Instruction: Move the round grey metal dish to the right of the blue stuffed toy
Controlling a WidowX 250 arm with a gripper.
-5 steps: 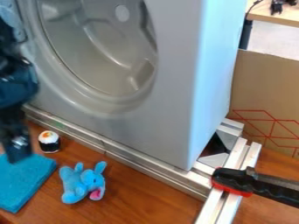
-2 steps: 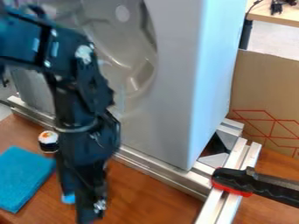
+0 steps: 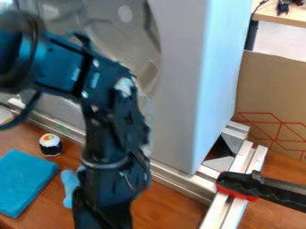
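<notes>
One black two-finger gripper hangs over the near part of the wooden tabletop, left of its middle. How far open it is, and whether it has hold of anything, I cannot tell. Partly hidden behind it is one blue plush elephant; whether the two touch is unclear.

Just left of the elephant, toward the tabletop's left edge, lies one folded blue cloth, flat. At the right, one bar clamp with a black handle and red pads sits against two parallel aluminium bars that run from the near side to the far right.

Beyond the cloth stands one toy sushi roll, white on top and black below, near the single long aluminium rail along the tabletop's far side.

Behind that rail rises one grey washing machine front with one round recess, partly covered by the arm. Farther back at the right are one cardboard sheet with red lines and one pale wooden table.
</notes>
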